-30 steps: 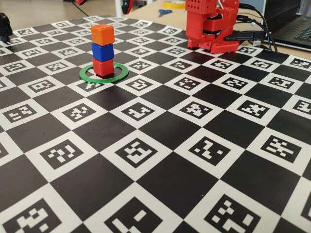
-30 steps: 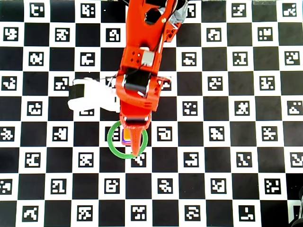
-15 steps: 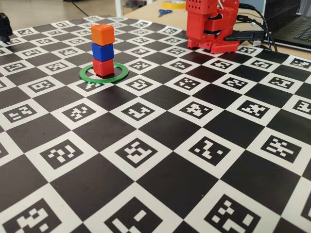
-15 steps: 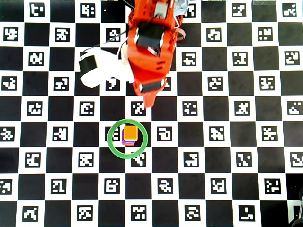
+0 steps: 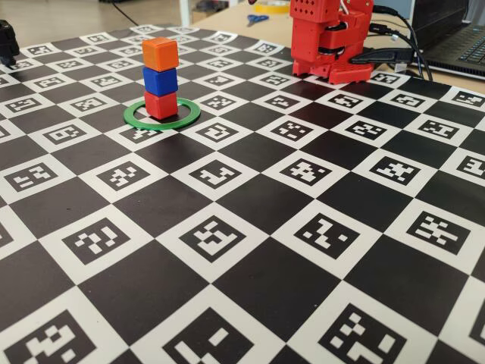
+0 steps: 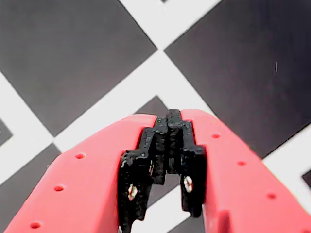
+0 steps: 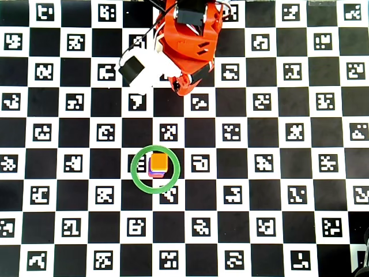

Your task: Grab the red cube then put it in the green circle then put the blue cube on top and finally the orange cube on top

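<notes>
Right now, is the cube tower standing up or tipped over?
Standing upright: the orange cube sits on the blue cube, on the red cube.

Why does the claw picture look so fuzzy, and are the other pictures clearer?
In the wrist view the camera sits very close, so the red gripper fills the bottom and the checkered board behind looks soft. The fixed view is sharp near the cube stack, orange cube on top, and blurrier far back. The overhead view is bright and even, with whites slightly washed out.
</notes>
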You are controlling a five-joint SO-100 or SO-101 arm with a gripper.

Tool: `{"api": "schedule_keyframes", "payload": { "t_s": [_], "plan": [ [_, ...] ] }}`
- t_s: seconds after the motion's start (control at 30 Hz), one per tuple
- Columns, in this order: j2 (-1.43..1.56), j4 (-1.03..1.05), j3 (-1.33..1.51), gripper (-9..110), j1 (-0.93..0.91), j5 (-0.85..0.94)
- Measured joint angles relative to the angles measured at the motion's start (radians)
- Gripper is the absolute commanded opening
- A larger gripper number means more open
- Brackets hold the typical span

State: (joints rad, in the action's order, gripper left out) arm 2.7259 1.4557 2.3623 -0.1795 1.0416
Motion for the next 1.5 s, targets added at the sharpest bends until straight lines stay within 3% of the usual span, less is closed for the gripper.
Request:
{"api": "schedule_keyframes", "payload": {
  "t_s": [0.53, 0.83, 1.5],
  "plan": [
    [0.468, -0.058, 0.548, -6, 0.081, 0.224],
    [0.584, -0.135, 0.724, -6, 0.144, 0.287],
    [0.588, -0.161, 0.764, -5, 0.193, 0.272]
  ]
}}
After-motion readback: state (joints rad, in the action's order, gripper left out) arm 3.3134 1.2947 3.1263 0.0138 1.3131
